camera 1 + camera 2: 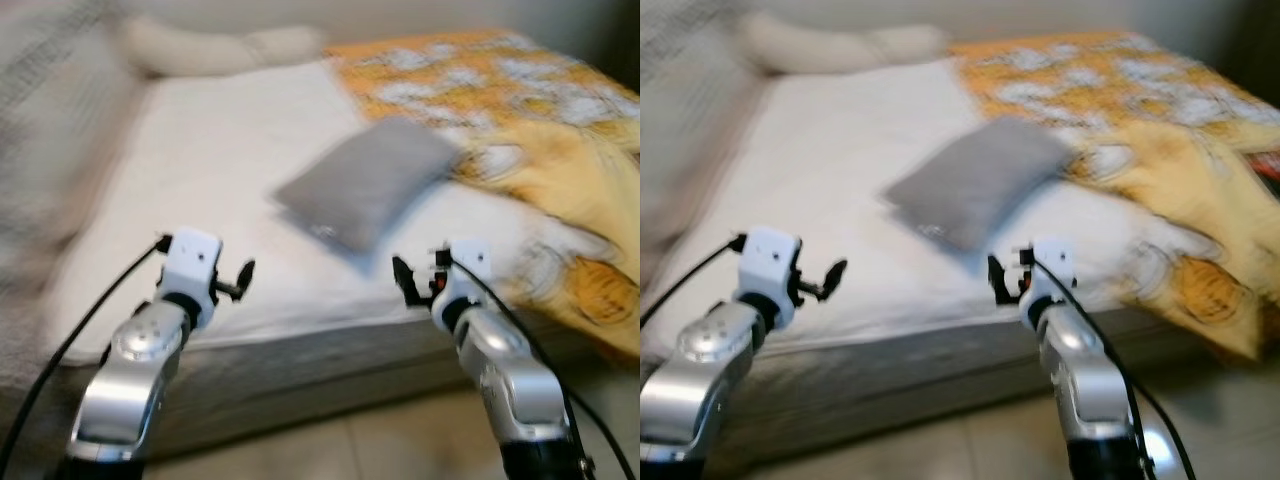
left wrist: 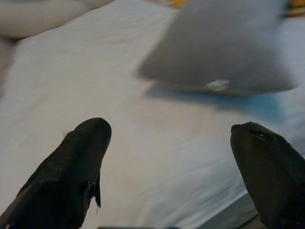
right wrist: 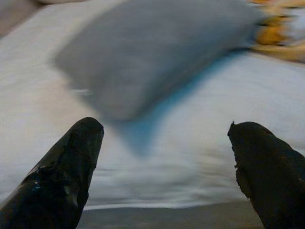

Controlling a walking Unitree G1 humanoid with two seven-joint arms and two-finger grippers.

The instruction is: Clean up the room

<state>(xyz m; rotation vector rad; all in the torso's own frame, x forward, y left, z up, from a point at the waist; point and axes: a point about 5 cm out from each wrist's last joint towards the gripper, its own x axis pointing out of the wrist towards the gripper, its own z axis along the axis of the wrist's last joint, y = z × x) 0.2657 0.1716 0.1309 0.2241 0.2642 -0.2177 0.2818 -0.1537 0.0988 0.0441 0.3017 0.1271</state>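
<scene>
Left gripper (image 2: 171, 138): two long black fingers (image 2: 71, 171) spread wide, nothing between them, poised over the near edge of the white-sheeted mattress (image 1: 220, 160). Right gripper (image 3: 164, 138): fingers (image 3: 62, 171) likewise parted and empty, held above the same near edge, further to the right. Both silver arms raised in front of the bed, black cables trailing back from each wrist.

Beyond the fingertips, at roughly 12 o'clock from the right gripper and 1 o'clock from the left: flat grey rectangular fabric cushion (image 1: 365, 180), lying on the sheet, turned diagonally, one corner pointing toward the grippers. Apart from both grippers; no contact. Small pale tag or label visible near its nearest edge.

At 2 o'clock from the cushion: rumpled orange-and-yellow patterned blanket with pale blotches (image 1: 520, 110), covering the far right of the bed and hanging over the right-hand edge. Cushion's far corner just beside or touching the blanket; cannot tell which.

At 11 o'clock, along the head of the bed: long cream-coloured bolster pillow (image 1: 215, 45).

Pale tiled floor (image 1: 350, 440) below the mattress edge. All views blurred.
</scene>
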